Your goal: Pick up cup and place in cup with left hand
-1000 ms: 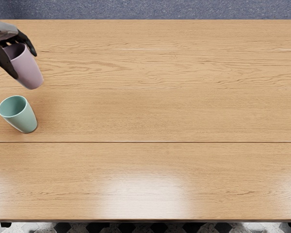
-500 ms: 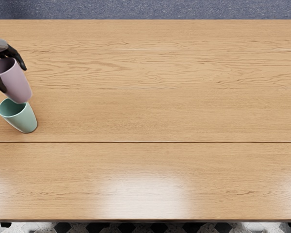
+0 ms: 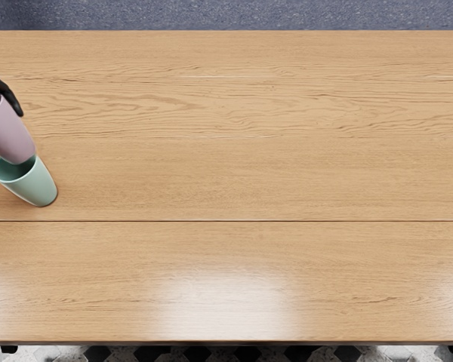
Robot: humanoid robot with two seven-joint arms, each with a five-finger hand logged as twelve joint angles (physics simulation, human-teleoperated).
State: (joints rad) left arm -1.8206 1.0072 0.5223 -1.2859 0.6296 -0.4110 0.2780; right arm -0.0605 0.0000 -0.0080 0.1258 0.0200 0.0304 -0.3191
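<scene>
Item: rectangular tabletop [image 3: 234,181], pale brown wood. Upon it, toward the left edge: mint-green, tapered, smooth-walled cup [image 3: 38,185], stood upright. Just beyond: pinkish-mauve, tapered, smooth-walled cup [image 3: 11,136], its base overlapping the green mouth; whether the rim is touched cannot be told. The mauve cup is gripped by the black-and-grey left robot hand [image 3: 3,90], fingers closed around its sides.

From up there, the head view looks down at a slant on the surface [image 3: 249,181], close enough to crop both ends.
</scene>
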